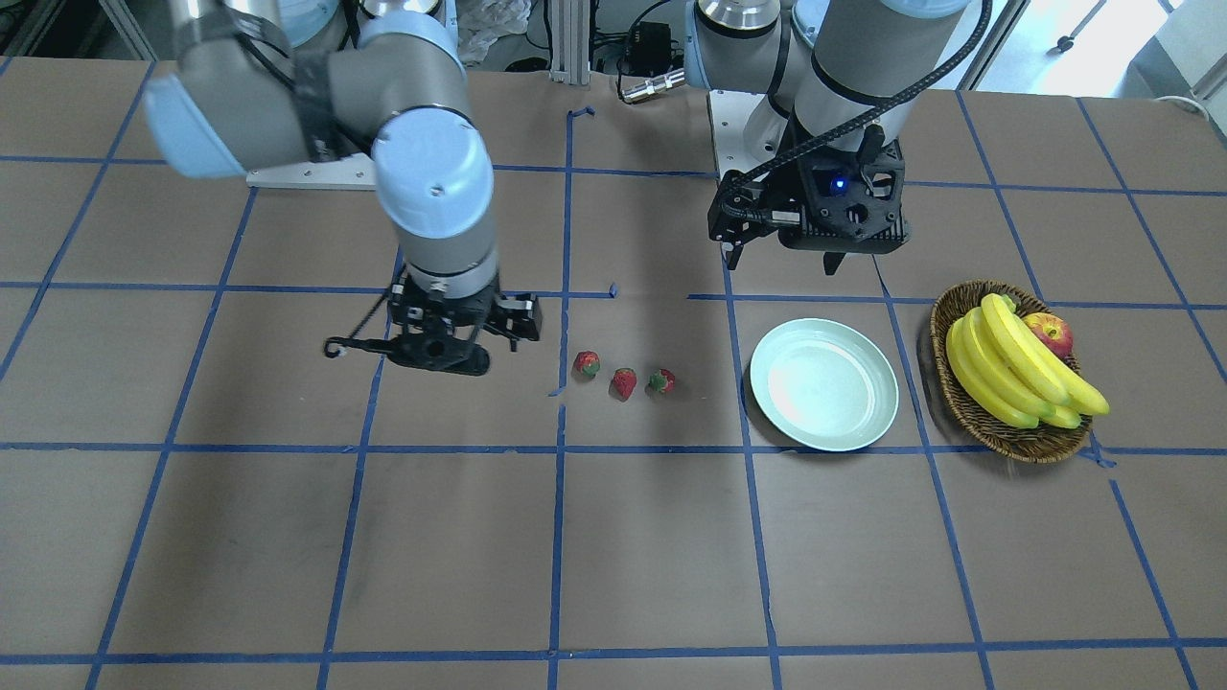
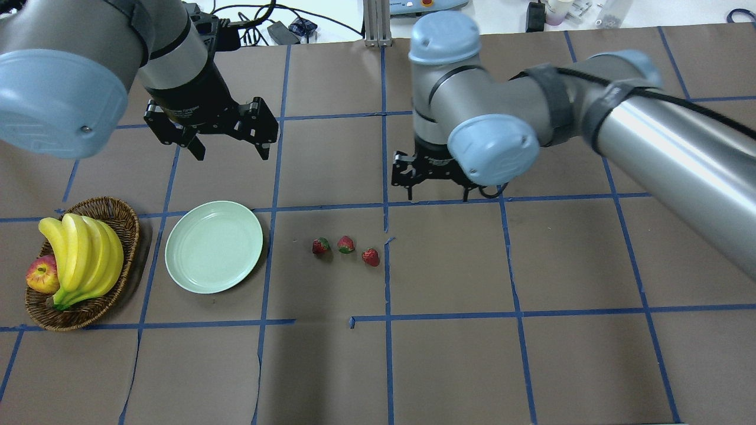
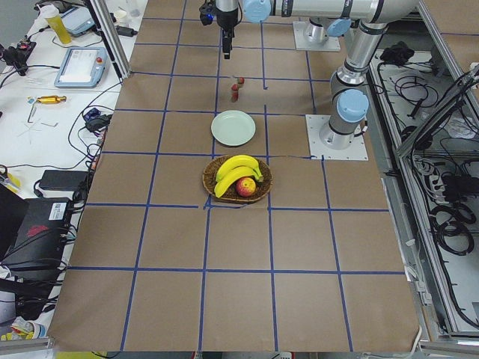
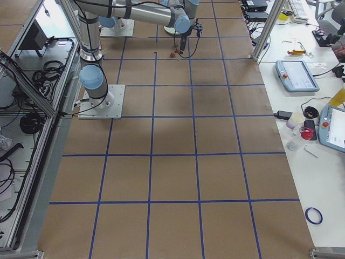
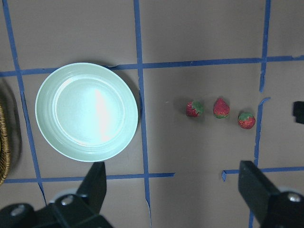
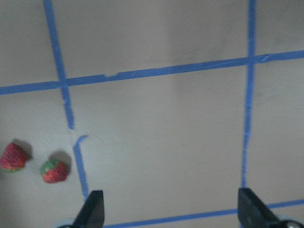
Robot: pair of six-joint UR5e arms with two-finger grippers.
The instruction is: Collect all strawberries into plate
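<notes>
Nothing is collected as yet: all three strawberries (image 2: 346, 244) lie in a row on the table (image 2: 449, 354) beside the bare plate (image 2: 214, 247), while left gripper (image 2: 230, 154) and right gripper (image 2: 437, 195) hover spread, holding nothing.

Overhead and front-facing cameras look steeply down from opposite sides, sharing the plate (image 2: 214, 255) and strawberries (image 2: 345, 244); the end cameras sit far back, where these seem mere specks.

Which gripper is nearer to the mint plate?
Left. The left gripper hangs open above the table close by the plate; the right gripper hangs beyond the three strawberries, on their side away from the plate.
</notes>
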